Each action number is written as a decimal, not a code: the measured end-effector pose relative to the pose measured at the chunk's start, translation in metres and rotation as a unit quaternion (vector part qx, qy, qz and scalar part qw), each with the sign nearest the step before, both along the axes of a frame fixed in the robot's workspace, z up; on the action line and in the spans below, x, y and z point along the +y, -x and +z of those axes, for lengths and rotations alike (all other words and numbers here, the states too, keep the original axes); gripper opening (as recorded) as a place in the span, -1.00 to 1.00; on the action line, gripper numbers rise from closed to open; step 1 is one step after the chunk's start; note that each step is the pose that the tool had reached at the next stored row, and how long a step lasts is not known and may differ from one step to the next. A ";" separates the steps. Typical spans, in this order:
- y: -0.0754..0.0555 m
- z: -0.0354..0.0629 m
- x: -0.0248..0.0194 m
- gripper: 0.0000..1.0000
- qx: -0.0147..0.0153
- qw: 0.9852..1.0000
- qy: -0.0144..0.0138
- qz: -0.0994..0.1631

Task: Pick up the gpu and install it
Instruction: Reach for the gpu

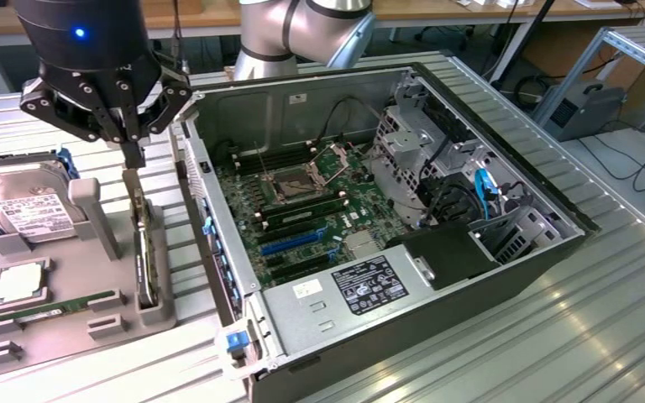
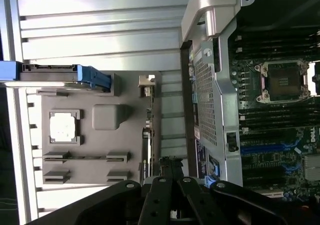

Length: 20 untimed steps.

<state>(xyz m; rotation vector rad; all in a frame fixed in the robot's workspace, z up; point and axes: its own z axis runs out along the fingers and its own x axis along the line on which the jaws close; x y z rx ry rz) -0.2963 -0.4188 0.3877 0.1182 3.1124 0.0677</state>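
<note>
1. The gripper (image 1: 133,158) hung with its fingers pinched narrowly together, right over the gpu's (image 1: 140,243) far end; whether they touched it could not be told.
2. The gpu stood on edge in the grey holder (image 1: 76,323), beside the open computer case (image 1: 300,96).

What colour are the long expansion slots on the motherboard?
One expansion slot is blue, the others are black. They show best in the exterior view.
</note>
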 end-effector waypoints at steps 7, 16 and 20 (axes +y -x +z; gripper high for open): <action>0.008 -0.0005 -0.0078 -0.79 0.000 1.000 0.000 0.000; 0.013 -0.0013 -0.0229 -0.79 0.000 1.000 0.000 0.000; 0.013 -0.0016 -0.0282 -0.79 0.000 1.000 0.000 0.000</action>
